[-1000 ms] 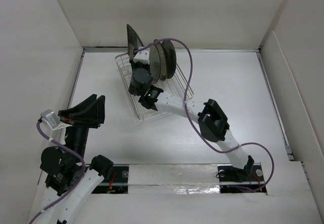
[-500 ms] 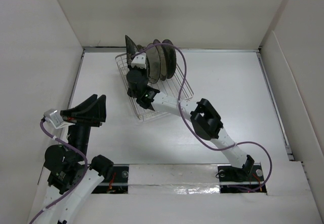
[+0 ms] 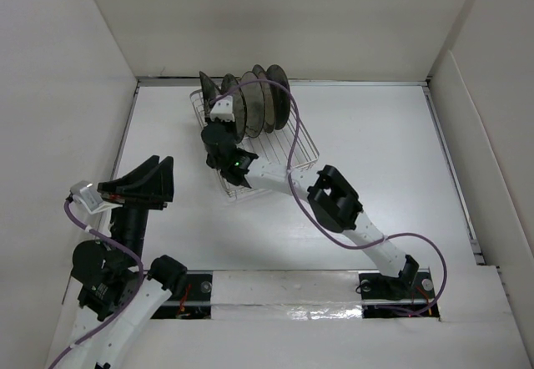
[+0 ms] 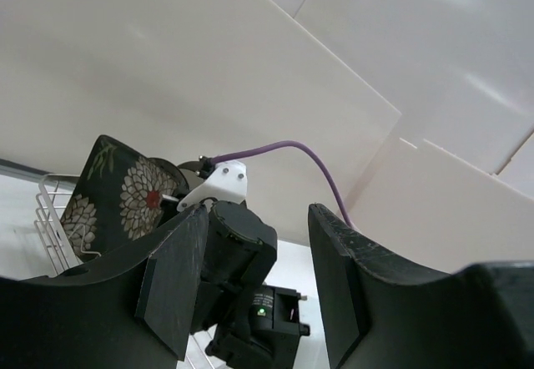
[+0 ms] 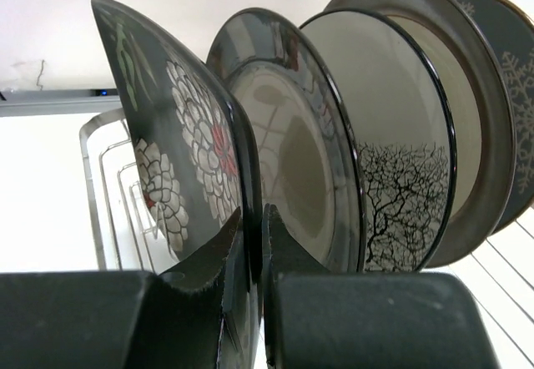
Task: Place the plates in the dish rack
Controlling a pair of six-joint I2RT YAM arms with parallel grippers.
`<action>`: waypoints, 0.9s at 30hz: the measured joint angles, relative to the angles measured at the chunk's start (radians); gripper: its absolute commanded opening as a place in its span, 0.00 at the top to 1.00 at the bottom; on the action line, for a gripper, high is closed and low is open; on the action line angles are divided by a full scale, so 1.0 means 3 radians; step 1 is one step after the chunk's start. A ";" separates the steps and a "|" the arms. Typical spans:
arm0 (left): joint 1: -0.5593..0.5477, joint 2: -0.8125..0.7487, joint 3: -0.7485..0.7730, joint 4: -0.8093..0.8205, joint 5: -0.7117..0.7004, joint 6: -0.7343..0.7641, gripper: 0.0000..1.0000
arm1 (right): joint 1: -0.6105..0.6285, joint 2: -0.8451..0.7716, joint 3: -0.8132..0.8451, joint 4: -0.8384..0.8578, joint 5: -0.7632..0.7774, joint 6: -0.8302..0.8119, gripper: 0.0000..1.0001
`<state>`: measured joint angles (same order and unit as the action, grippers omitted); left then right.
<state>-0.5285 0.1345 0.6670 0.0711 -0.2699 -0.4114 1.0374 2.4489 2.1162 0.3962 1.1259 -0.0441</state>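
Black floral plate (image 5: 179, 152) stands on edge at the left end of the row in the right wrist view. The right fingers (image 5: 260, 244) are clenched on its lower rim and hide whether its bottom edge rests on the wires. Just beside it, four round plates stand upright in the rack (image 3: 299, 145): three dark-rimmed plates (image 5: 292, 169) and, at the far right, a grey patterned plate (image 5: 511, 68). In the top view the rack sits on the table (image 3: 384, 152), in the upper middle of the frame. The left fingers (image 3: 163, 177) hang released at the lower left, well apart from the rack, grasping nothing.
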 measured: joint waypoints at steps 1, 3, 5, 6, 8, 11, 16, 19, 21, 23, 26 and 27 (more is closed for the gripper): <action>0.0000 -0.0006 0.0000 0.0001 0.0000 0.0000 0.52 | 0.0015 0.0000 -0.0013 0.0005 0.0011 -0.0004 1.00; 0.0000 -0.0010 0.0000 0.0004 0.0001 0.0000 0.52 | 0.0048 0.0000 -0.0055 0.0032 0.0042 -0.0001 1.00; 0.0000 -0.0010 -0.0001 0.0001 0.0001 0.0000 0.52 | 0.0083 0.0003 -0.0118 0.0061 0.0079 0.0006 0.98; 0.0000 -0.0010 -0.0001 0.0001 0.0001 0.0000 0.52 | 0.0102 0.0004 -0.0151 0.0061 0.0097 0.0022 0.91; 0.0000 -0.0011 -0.0001 0.0001 0.0001 0.0000 0.52 | 0.0130 0.0008 -0.0219 0.0071 0.0130 0.0066 0.83; 0.0000 -0.0011 -0.0001 0.0001 0.0003 0.0000 0.52 | 0.0168 0.0008 -0.0342 0.0181 0.0146 0.0193 0.69; 0.0000 -0.0010 -0.0001 0.0001 0.0013 0.0000 0.52 | 0.0206 -0.0080 -0.0590 0.0251 0.0070 0.0525 0.48; 0.0000 -0.0010 -0.0006 0.0001 0.0014 0.0000 0.52 | 0.0224 -0.0229 -0.0863 0.0300 -0.0041 0.0636 0.38; 0.0000 -0.0004 -0.0014 -0.0001 0.0013 0.0000 0.52 | 0.0248 -0.0374 -0.1067 0.0379 -0.0088 0.0635 0.35; 0.0001 0.0013 -0.0017 -0.0004 0.0014 0.0001 0.52 | 0.0289 -0.0525 -0.1214 0.0495 -0.0117 0.0601 0.32; 0.0001 0.0043 -0.0017 -0.0006 0.0013 0.0005 0.52 | 0.0370 -0.0790 -0.1352 0.0570 -0.0155 0.0567 0.31; 0.0001 0.0060 -0.0017 -0.0005 0.0013 0.0008 0.53 | 0.0390 -0.0896 -0.1406 0.0590 -0.0168 0.0559 0.31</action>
<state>-0.5282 0.1524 0.6621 0.0696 -0.2661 -0.4091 1.1545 2.1799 1.6943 0.5732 1.0756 0.1238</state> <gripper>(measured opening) 0.479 0.688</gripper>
